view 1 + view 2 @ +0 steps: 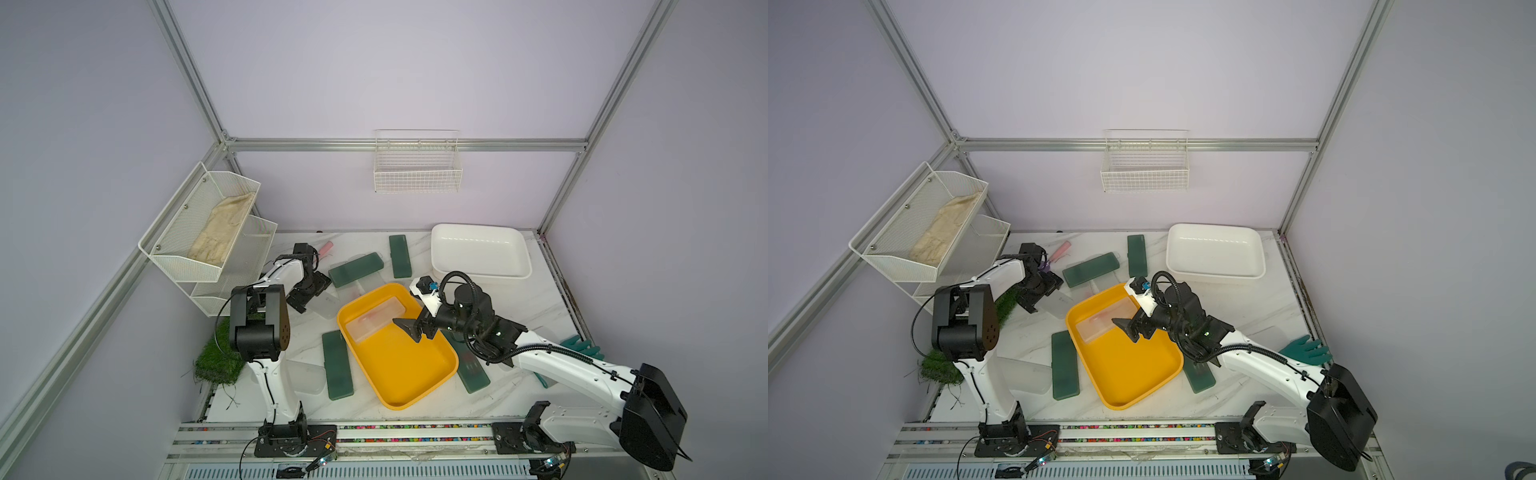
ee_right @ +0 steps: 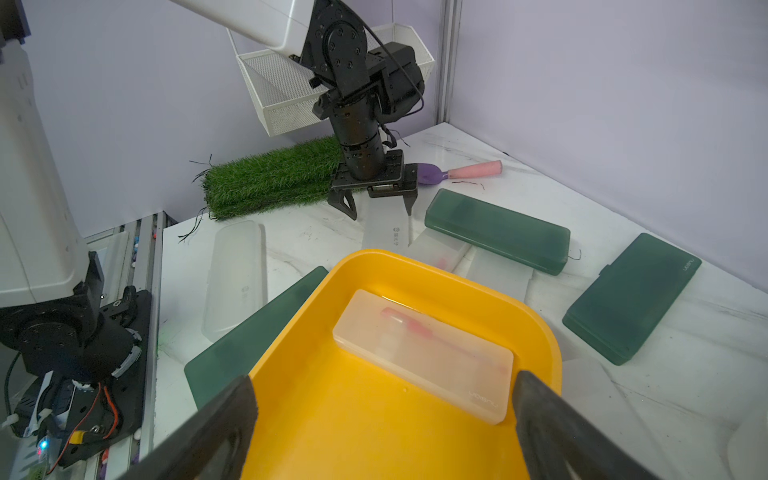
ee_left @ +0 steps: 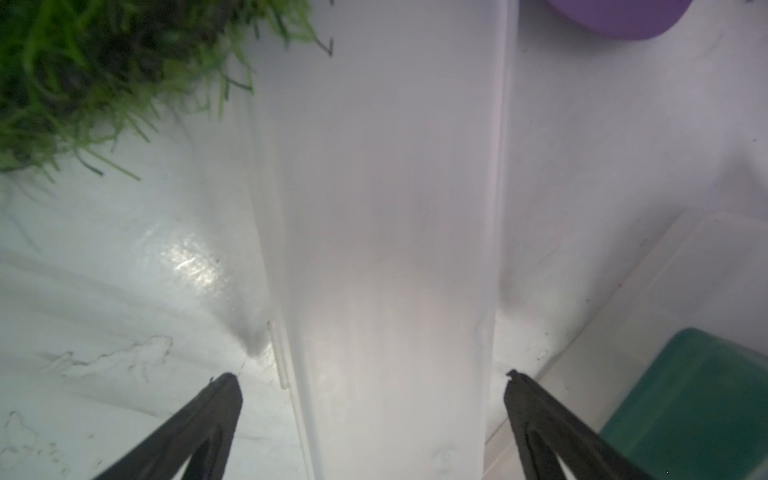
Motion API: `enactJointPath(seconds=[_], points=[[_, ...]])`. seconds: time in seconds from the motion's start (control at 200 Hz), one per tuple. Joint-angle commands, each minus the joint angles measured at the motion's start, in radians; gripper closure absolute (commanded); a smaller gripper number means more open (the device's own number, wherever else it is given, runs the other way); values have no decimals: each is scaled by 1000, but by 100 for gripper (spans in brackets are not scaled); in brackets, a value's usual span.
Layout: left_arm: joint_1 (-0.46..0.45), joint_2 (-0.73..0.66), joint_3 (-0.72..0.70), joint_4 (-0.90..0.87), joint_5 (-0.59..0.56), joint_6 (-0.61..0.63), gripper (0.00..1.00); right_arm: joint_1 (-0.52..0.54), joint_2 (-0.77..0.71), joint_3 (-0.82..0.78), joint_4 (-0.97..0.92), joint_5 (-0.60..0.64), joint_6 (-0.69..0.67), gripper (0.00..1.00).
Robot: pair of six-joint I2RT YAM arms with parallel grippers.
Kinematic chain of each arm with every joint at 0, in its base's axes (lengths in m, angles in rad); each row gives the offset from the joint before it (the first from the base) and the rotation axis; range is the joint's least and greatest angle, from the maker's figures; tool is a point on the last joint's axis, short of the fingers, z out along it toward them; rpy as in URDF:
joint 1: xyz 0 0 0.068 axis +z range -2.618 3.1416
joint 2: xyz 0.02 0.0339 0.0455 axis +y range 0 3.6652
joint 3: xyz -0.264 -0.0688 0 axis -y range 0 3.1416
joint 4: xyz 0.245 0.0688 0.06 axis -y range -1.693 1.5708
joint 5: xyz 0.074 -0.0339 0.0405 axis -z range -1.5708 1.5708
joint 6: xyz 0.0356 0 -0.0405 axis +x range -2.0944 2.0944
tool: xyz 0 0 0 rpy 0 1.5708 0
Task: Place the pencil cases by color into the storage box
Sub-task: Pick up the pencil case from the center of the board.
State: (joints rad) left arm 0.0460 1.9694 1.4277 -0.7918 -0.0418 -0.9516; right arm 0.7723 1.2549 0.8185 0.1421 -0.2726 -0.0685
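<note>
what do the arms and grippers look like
The left arm and right arm are white links with black joint housings. A ribbed black cable loops along the right arm; a thin black wire follows the left. The left gripper and right gripper are black with tapered triangular fingers.

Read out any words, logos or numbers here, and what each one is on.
"nusign", probably, faint: on a dark green translucent pencil case.
Similar mark, too faint to confirm: frosted clear-white pencil case in the yellow plastic tray.
Round logo with characters, too small to read: frosted case beneath the left gripper.
</note>
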Motion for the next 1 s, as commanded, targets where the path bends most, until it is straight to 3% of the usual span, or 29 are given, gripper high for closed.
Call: enactJointPath(seconds=[0.0, 0.99], points=[[11, 15, -20, 30, -21, -16, 0, 1, 7, 17, 16, -20, -9, 3], [23, 120, -6, 49, -28, -14, 3, 4, 67, 41, 5, -30, -1, 3]])
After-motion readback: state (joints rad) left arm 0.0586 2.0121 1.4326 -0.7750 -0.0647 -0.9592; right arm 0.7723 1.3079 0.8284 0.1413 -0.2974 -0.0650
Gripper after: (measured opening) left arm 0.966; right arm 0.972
